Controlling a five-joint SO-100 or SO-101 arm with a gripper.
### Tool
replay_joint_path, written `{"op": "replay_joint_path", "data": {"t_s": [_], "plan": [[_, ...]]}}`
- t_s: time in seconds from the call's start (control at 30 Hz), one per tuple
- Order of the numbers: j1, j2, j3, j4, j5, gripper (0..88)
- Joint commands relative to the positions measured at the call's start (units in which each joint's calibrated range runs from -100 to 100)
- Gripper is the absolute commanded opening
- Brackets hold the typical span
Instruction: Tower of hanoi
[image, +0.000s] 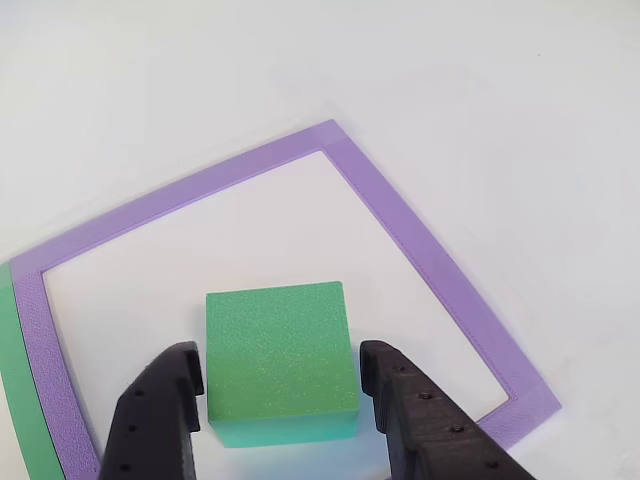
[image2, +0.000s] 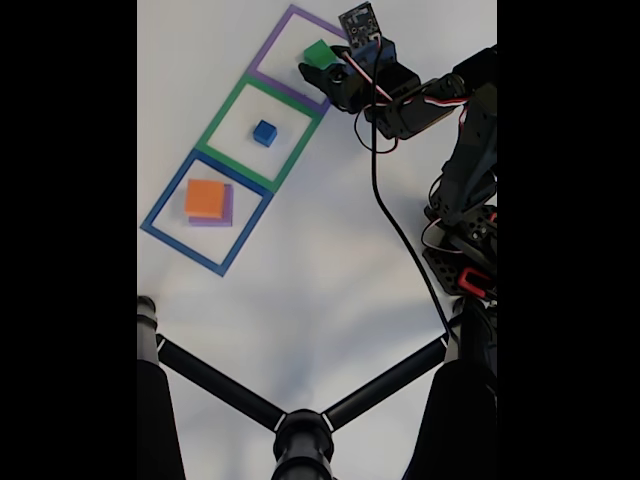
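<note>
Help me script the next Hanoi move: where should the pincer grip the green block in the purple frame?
Grip the green block across its two opposite vertical side faces, coming straight down from above. The faces are flat and parallel, and the open pincer already straddles them inside the purple frame.

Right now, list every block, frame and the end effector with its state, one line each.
green block: flat on the table inside the purple frame, not lifted.
end effector: open, fingers on either side of the green block, small gaps showing.
blue block: alone inside the green frame.
orange block: stacked on the purple block, in the blue frame.
purple frame: holds the green block.
</note>
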Motion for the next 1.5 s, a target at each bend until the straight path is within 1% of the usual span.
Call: {"op": "replay_joint_path", "data": {"t_s": [0.0, 0.23, 0.4, 0.53, 0.67, 0.73, 0.87, 1.0, 1.07, 1.27, 1.37, 1.47], "plan": [[-1.0, -0.4, -1.2, -0.8, 0.8, 11.0], [-1.2, -0.8, -1.1, -0.1, 0.8, 7.0], [-1.4, -7.1, -1.2, 8.3, 0.8, 6.2], [-2.8, -19.6, -1.4, 22.9, 0.8, 5.9], [-4.5, -34.7, -6.0, 46.1, 0.8, 5.6], [-5.8, -41.4, -10.5, 59.6, 0.8, 5.5], [-10.0, -49.9, -22.2, 83.1, 0.8, 5.4], [-15.3, -53.5, -34.2, 100.2, 0.8, 5.4], [-18.2, -54.8, -38.5, 106.2, 0.8, 5.5], [-24.8, -61.4, -39.7, 116.7, 0.8, 6.0], [-28.7, -62.7, -42.2, 120.2, 0.8, 6.0], [-32.1, -63.3, -42.7, 120.7, 0.8, 5.9]]}}
